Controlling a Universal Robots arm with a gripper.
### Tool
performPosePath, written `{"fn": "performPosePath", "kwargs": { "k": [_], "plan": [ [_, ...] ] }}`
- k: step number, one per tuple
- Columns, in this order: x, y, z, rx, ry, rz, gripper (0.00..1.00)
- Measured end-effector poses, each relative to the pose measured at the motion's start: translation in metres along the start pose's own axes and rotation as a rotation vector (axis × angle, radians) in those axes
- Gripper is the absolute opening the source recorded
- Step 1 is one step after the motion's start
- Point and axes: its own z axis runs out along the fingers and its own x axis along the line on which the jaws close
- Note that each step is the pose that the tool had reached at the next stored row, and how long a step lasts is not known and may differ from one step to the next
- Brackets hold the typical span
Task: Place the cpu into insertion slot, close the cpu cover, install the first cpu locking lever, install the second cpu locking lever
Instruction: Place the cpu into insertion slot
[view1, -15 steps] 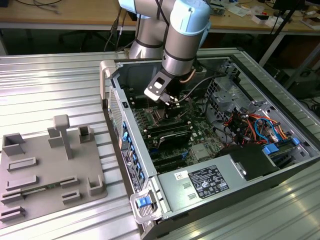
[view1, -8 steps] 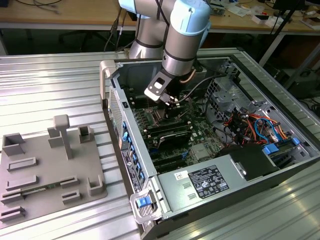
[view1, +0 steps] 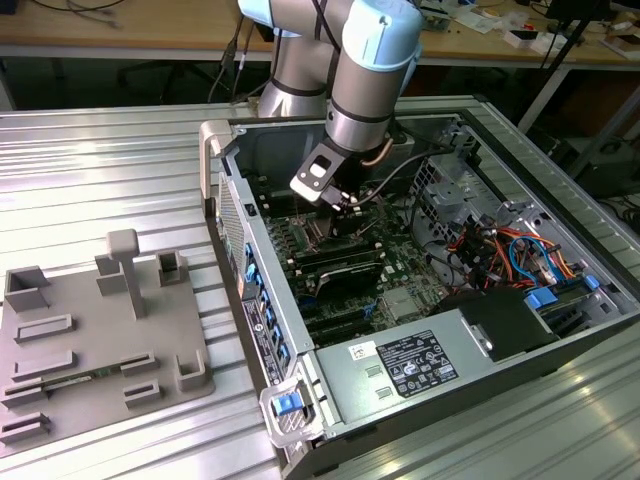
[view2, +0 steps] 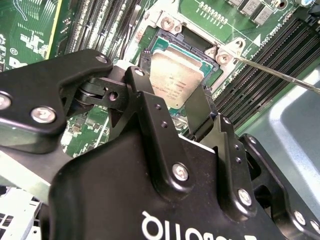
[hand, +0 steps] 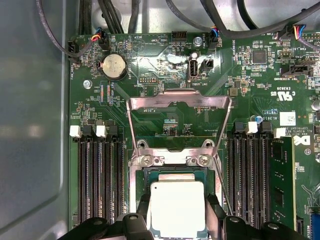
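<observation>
cpu (hand: 177, 207) sits silver face up between the fingers (hand: 214, 207) of the gripper (hand: 178, 222), which pinch it by two opposite edges, right over or already in the insertion slot (hand: 142, 175); I can't tell if it is fully seated. Step in hand: placing the chip, first of four. cpu cover (hand: 179, 97) is hinged open and laid back toward the coin cell (hand: 114, 66), and a thin locking lever (view2: 280, 75) is unlatched. Seating probably calls for a level, untwisted drop to spare the pins. The chip lies flat with its edges square to the socket; being slightly oblong, it has a long axis.
</observation>
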Motion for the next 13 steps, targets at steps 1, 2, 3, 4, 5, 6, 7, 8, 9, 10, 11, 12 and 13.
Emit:
{"fn": "performPosePath", "kwargs": {
  "k": [1, 2, 3, 4, 5, 6, 7, 8, 9, 10, 11, 12, 13],
  "plan": [
    [0.0, 0.0, 0.0002, 0.0, 0.0, 0.0, 0.53],
    [0.0, 0.0, 0.0004, 0.0, 0.0, 0.0, 0.53],
    [0.0, 0.0, 0.0007, 0.0, 0.0001, 0.0, 0.53],
    [0.0, 0.0, 0.001, 0.0, 0.0001, 0.0, 0.53],
    [0.0, -0.0001, 0.0013, 0.0, 0.0001, 0.0, 0.53],
    [0.0, -0.0001, 0.0017, 0.0002, -0.0001, 0.0, 0.53],
    [-0.0001, -0.0002, 0.0019, 0.0002, -0.0002, 0.0, 0.53],
    [0.0, -0.0006, 0.0023, 0.0001, -0.0001, 0.0, 0.53],
    [0.0, -0.0009, 0.0024, 0.0001, -0.0001, 0.0, 0.53],
    [0.0, -0.0012, 0.0025, 0.0001, -0.0001, 0.0, 0.53],
    [0.0, -0.0013, 0.0028, 0.0003, -0.0001, 0.0, 0.53],
    [0.0, -0.0013, 0.003, 0.0002, 0.0, 0.001, 0.53],
    [0.0, -0.0013, 0.0031, 0.0003, 0.0, 0.001, 0.53]
  ]
}}
